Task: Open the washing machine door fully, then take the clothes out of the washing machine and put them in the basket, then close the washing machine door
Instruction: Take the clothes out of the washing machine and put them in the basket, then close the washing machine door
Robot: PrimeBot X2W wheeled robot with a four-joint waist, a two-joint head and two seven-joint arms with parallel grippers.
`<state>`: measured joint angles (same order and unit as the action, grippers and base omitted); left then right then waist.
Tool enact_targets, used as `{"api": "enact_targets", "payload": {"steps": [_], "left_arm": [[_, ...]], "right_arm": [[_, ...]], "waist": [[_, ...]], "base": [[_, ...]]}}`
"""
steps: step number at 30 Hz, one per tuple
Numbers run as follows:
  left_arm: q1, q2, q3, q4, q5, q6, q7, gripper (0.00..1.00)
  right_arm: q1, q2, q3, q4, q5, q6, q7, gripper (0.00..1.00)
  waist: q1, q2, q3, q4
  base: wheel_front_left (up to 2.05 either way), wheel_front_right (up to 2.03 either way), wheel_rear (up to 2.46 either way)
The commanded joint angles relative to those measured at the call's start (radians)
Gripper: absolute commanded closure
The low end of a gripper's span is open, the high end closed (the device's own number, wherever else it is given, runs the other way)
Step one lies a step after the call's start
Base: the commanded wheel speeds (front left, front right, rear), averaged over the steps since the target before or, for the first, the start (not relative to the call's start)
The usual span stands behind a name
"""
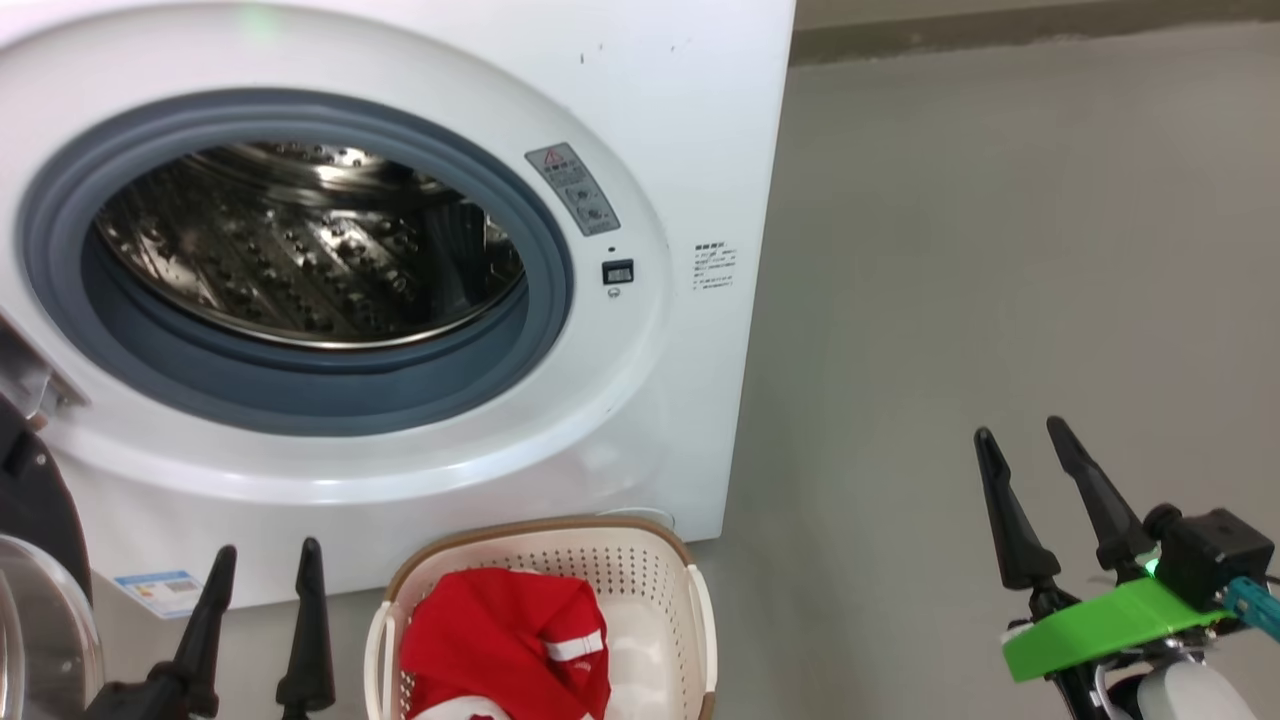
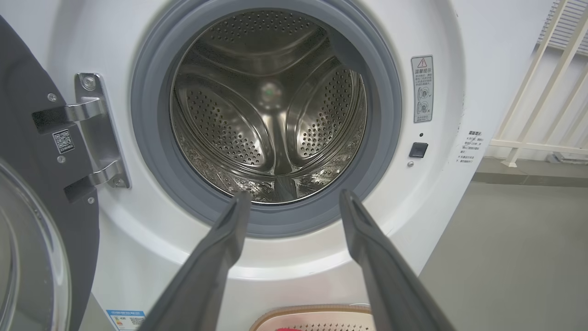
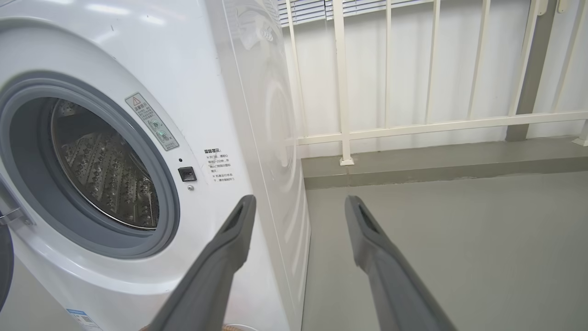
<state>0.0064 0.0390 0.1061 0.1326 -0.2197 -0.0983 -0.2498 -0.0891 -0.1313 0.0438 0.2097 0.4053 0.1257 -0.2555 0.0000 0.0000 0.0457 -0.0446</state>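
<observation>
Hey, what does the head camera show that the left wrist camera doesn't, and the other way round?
Head view, beyond the left wrist view: a clear look at the red clothes lying in the basket, and the open right pincer over bare floor.
Left wrist view, beyond the head view: the whole metal door hinge, the drum's back wall with no clothes seen inside, and a white railing.
Shared: the washing machine, its grey ring, the open door at the left edge, the basket's rim, and the open left pincer.
</observation>
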Motion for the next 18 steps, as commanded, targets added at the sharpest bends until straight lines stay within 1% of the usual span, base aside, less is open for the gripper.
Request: {"api": "enact_targets", "payload": {"steps": [1, 13, 18], "left_arm": [[-0.007, 0.011, 0.038, -0.032, 0.005, -0.006, -0.012, 0.0], [0.007, 0.011, 0.037, -0.023, 0.009, -0.016, -0.012, 0.0], [0.006, 0.011, 0.035, -0.015, -0.02, -0.016, -0.012, 0.0]], "right_arm": [[-0.007, -0.02, 0.019, -0.029, 0.007, 0.005, -0.006, 0.0], [0.002, -0.026, 0.026, -0.023, 0.018, 0.005, -0.006, 0.0], [0.0, -0.024, 0.028, -0.017, 0.018, 0.005, -0.006, 0.0]], "waist": [[0.0, 0.0, -0.017, -0.007], [0.0, 0.0, -0.032, -0.014], [0.0, 0.0, -0.037, -0.012]], "base": [[0.0, 0.0, 0.0], [0.0, 0.0, 0.0], [0.0, 0.0, 0.0]]}}
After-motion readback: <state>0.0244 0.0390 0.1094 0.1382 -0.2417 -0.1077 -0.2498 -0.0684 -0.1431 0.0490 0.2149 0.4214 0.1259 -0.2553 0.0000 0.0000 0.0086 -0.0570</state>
